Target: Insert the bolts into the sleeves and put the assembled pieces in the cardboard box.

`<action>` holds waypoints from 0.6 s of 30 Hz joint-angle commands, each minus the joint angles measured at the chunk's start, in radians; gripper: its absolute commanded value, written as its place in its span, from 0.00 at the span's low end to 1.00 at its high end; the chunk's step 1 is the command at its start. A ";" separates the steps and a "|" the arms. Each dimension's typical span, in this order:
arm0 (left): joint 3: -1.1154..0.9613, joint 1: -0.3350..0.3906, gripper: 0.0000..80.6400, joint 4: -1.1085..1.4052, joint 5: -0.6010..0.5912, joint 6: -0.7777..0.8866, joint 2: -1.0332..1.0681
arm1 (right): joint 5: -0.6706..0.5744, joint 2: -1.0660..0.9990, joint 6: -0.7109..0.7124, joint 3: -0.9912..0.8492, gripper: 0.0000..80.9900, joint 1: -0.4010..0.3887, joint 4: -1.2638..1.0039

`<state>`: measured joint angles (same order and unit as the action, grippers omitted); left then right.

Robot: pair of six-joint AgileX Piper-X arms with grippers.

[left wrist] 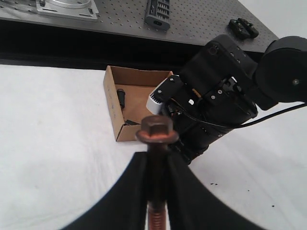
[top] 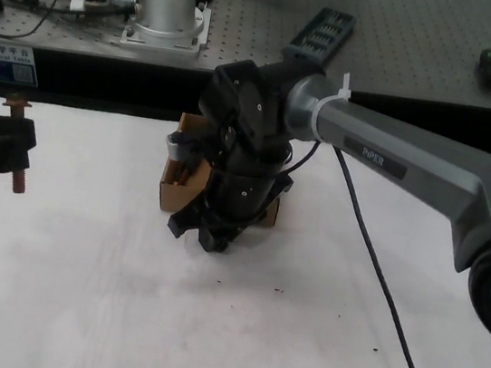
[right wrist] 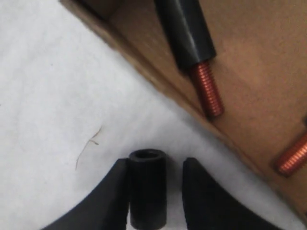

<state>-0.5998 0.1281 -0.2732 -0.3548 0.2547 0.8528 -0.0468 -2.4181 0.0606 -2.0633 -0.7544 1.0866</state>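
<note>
While the left gripper (left wrist: 156, 165) clamps a threaded copper hex-head bolt (left wrist: 156, 130), the right gripper (right wrist: 156, 165) stands part-open. A smooth black tubular sleeve (right wrist: 147, 191) touches one finger.

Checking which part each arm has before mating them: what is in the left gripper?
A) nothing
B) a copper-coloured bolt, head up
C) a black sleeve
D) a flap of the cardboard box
B: the left gripper is clamped on a copper-coloured bolt with its hex head up. The black sleeve sits between the right gripper's fingers, outside the cardboard box.
</note>
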 commanded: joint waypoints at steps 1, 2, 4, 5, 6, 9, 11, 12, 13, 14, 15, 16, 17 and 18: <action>-0.004 -0.003 0.01 0.020 -0.002 0.006 -0.016 | -0.007 -0.009 0.006 -0.011 0.23 -0.001 0.028; -0.004 -0.003 0.01 0.020 -0.002 0.006 -0.020 | -0.004 -0.009 0.006 -0.011 0.19 -0.001 0.032; -0.004 -0.003 0.01 0.020 -0.002 0.004 -0.025 | 0.015 -0.009 0.006 -0.011 0.14 -0.001 0.044; -0.004 -0.003 0.01 0.023 -0.002 0.004 -0.029 | 0.024 -0.009 0.006 -0.011 0.12 -0.001 0.054; -0.004 -0.003 0.01 0.025 -0.002 0.004 -0.033 | 0.041 -0.009 0.006 -0.011 0.10 -0.001 0.065; -0.004 -0.003 0.01 0.068 -0.047 0.012 -0.041 | 0.076 -0.009 0.006 -0.011 0.07 -0.001 0.092; -0.004 -0.003 0.01 0.129 -0.089 0.055 -0.040 | 0.047 -0.004 0.000 -0.011 0.07 0.002 0.103; -0.004 -0.003 0.01 0.167 -0.106 0.096 -0.040 | 0.009 0.001 0.000 -0.011 0.07 0.008 0.104; -0.004 -0.003 0.01 0.203 -0.106 0.136 -0.036 | -0.043 0.013 0.000 -0.011 0.07 0.013 0.104; -0.004 -0.003 0.01 0.230 -0.106 0.176 -0.030 | -0.075 0.025 0.000 -0.011 0.07 0.019 0.104; -0.004 -0.003 0.01 0.262 -0.106 0.219 -0.021 | -0.099 0.042 0.000 -0.011 0.07 0.027 0.104; -0.004 -0.003 0.01 0.294 -0.106 0.259 -0.009 | -0.110 0.064 0.005 -0.011 0.07 0.035 0.108; -0.004 -0.003 0.01 0.317 -0.106 0.290 0.002 | -0.126 0.085 0.013 -0.005 0.07 0.042 0.109; -0.004 -0.003 0.01 0.360 -0.113 0.325 0.019 | -0.158 0.116 0.028 0.010 0.07 0.051 0.107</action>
<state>-0.5973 0.1281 0.0000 -0.4539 0.4892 0.8487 -0.1616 -2.3373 0.0717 -2.0425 -0.7094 1.1794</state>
